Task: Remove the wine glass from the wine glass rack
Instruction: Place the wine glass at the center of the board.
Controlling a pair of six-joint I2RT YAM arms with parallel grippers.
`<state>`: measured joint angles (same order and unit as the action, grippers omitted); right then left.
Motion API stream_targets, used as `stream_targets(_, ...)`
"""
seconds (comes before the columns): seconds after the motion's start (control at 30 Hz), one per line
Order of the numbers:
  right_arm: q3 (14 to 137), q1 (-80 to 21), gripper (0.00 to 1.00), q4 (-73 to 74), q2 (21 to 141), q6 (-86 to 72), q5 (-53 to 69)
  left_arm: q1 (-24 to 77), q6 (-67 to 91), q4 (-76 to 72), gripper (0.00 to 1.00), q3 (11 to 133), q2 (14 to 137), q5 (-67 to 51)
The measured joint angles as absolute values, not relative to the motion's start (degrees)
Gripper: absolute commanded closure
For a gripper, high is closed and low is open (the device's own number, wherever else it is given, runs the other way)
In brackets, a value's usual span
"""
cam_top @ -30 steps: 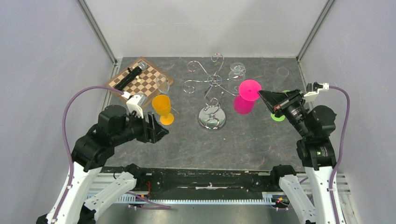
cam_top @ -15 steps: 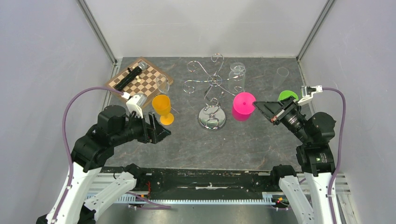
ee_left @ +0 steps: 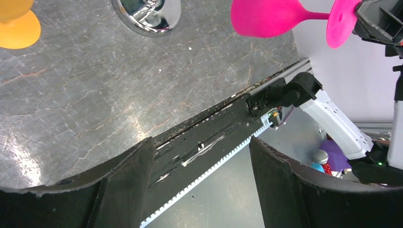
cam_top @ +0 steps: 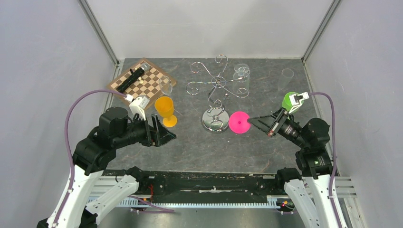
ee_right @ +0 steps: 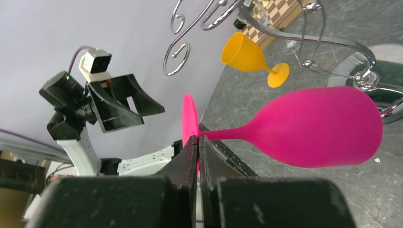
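Observation:
The chrome wine glass rack (cam_top: 216, 84) stands mid-table on its domed base (cam_top: 215, 119). My right gripper (cam_top: 253, 123) is shut on the foot rim of a pink wine glass (cam_top: 239, 122). It holds the glass upside down, low beside the base and clear of the scroll arms. In the right wrist view the fingers (ee_right: 192, 151) pinch the pink foot and the bowl (ee_right: 323, 126) lies in front of the base (ee_right: 380, 71). A clear glass (cam_top: 241, 73) still hangs on the rack. My left gripper (cam_top: 164, 135) is open and empty near the orange glass (cam_top: 165, 109).
A chessboard (cam_top: 142, 80) with a dark cylinder lies at the back left. A clear glass (cam_top: 166, 86) stands beside it. A green cup (cam_top: 291, 100) and another clear glass (cam_top: 287, 73) are at the right. Grey walls close in both sides.
My right gripper has carried the pink glass away from the rack's arm, down and toward the near side, to beside the base. The green cup is still partly covered. The left arm has barely moved.

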<state>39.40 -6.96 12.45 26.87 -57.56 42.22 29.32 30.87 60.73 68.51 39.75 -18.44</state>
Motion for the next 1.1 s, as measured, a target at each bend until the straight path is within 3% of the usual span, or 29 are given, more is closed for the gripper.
stream_targets(0.5, 35.46, -14.39, 1.0, 6.9, 28.12, -49.84, 45.71, 29.32, 38.89, 55.05, 0.2, 63.81, 39.16, -25.91)
stream_targets(1.1, 34.59, -45.34, 1.0, -2.35, 37.89, -39.62, 31.81, 29.32, 52.27, 47.27, 0.19, 55.9, 36.16, -31.24)
